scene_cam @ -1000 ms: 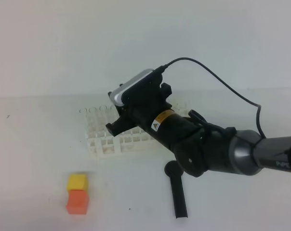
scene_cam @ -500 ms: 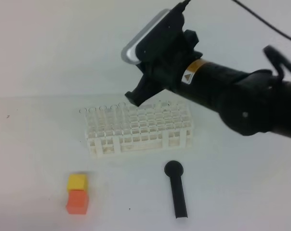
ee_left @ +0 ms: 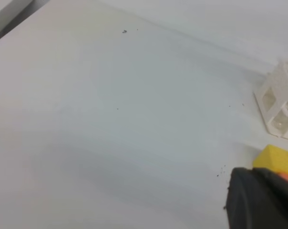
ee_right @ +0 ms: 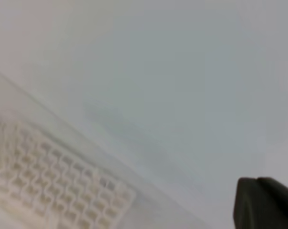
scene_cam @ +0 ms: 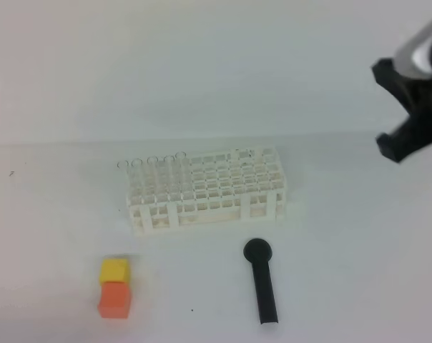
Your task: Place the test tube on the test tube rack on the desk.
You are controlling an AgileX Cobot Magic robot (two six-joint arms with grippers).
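No readable labels. Test tube rack [scene_cam: 205, 187] sits on tabletop [scene_cam: 345, 236]; both pincers closed, nothing seen gripped.

Even, bright, diffuse light washes the white desk [scene_cam: 51, 214] into the wall, leaving faint soft shadows. The right wrist view is hazy; its test tube rack [ee_right: 53, 181] blurs. The near gripper [ee_left: 261, 200] is defocused.

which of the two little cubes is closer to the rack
The yellow cube; it sits on the rack side of the orange cube, which lies nearer the desk's front edge.
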